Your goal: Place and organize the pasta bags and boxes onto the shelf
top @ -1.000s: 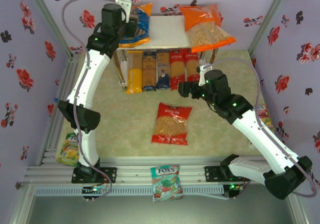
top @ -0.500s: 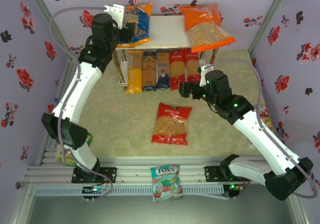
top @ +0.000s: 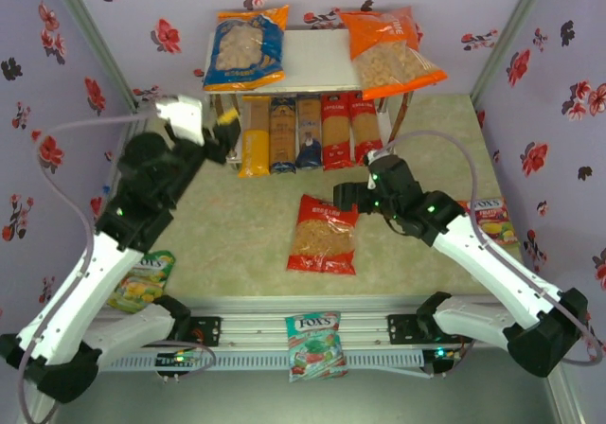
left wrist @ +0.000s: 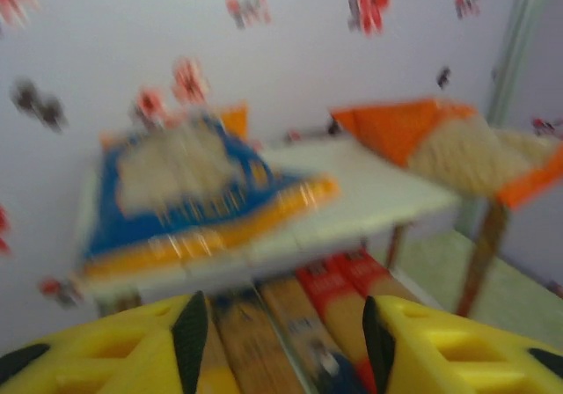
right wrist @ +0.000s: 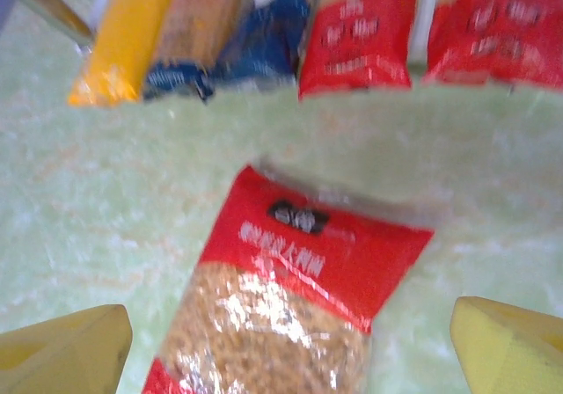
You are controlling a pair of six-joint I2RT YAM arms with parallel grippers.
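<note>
FOX'S is the only writing that reads clearly. It stands on a candy bag (top: pixel 312 344) at the bottom centre of the top view and on a second candy bag (top: pixel 492 220) at the right. The red bag (top: pixel 327 235) lies flat on the green table (top: pixel 237 225) at mid-frame; its dark label with white letters is too blurred to read.

The shelf (top: pixel 312 60) stands at the top centre. The blue bag (top: pixel 244 47) lies on the left of its upper board and the orange bag (top: pixel 388 55) on the right. A row of five pasta boxes (top: pixel 308 132) lies beneath.

The left arm rises from the lower left, and the left gripper (top: pixel 225 126) points at the shelf, apart from it. Its yellow fingers (left wrist: pixel 132 350) are parted with nothing between them.

The right arm bends in from the lower right. The right gripper (top: pixel 346 197) is beside the red bag's upper right corner, spread wide and holding nothing.
</note>
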